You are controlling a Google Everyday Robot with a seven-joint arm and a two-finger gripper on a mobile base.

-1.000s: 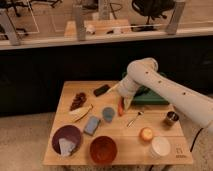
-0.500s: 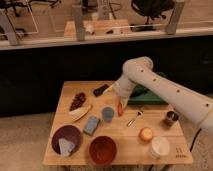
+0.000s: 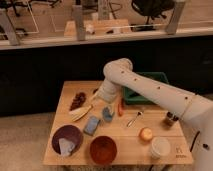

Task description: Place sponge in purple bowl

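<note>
The sponge (image 3: 91,125), a small flat blue-grey block, lies on the wooden table (image 3: 125,150) left of centre. The purple bowl (image 3: 58,134) stands at the front left, just left of the sponge, with a pale whitish scrap (image 3: 66,146) inside it. My gripper (image 3: 99,96) hangs at the end of the white arm over the back-left part of the table. It is above and behind the sponge and apart from it.
An orange-brown bowl (image 3: 103,149) stands right of the purple bowl. A blue-grey cup (image 3: 107,113), a banana (image 3: 80,114), dark grapes (image 3: 77,100), a red item (image 3: 121,107), a spoon (image 3: 134,119), a green tray (image 3: 147,89), an orange (image 3: 145,133), a white cup (image 3: 160,147) and a small jar (image 3: 170,120) are spread about.
My arm has swung left, carrying the gripper from near the red item and the green tray toward the back-left of the table. The objects have not moved.
</note>
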